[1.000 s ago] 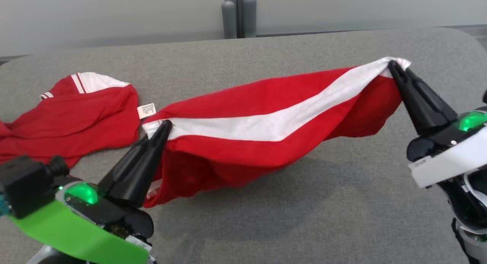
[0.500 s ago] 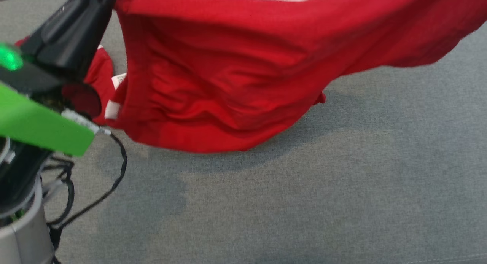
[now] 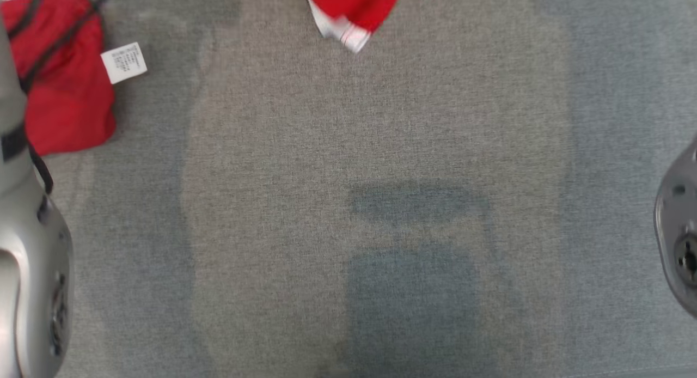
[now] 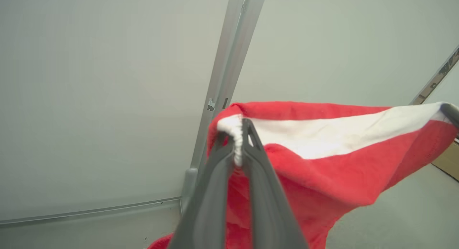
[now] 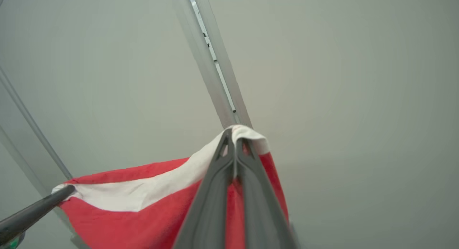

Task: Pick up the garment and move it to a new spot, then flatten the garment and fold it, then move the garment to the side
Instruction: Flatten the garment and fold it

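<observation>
Table: grey woven cover, head view.
Second red cloth: lying on the table at 10 o'clock, white printed label at its 3 o'clock edge.
Dark shadow patch: on the cover at 6 o'clock.
Wall panels: pale, plain, left wrist view.
Metal joint strip: between the panels, running toward 12 o'clock.

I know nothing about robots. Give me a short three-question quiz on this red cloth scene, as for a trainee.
1. True or false: the left gripper is shut on the white band of the red-and-white soft fabric garment.
2. What sits at the edge of the second red cloth on the grey fabric surface? A: white printed label; B: metal zip; C: black button.
3. Fill in: the garment hangs between ___ grippers; the right gripper pinches its other end.
Key: 1 true; 2 A; 3 two.
</observation>
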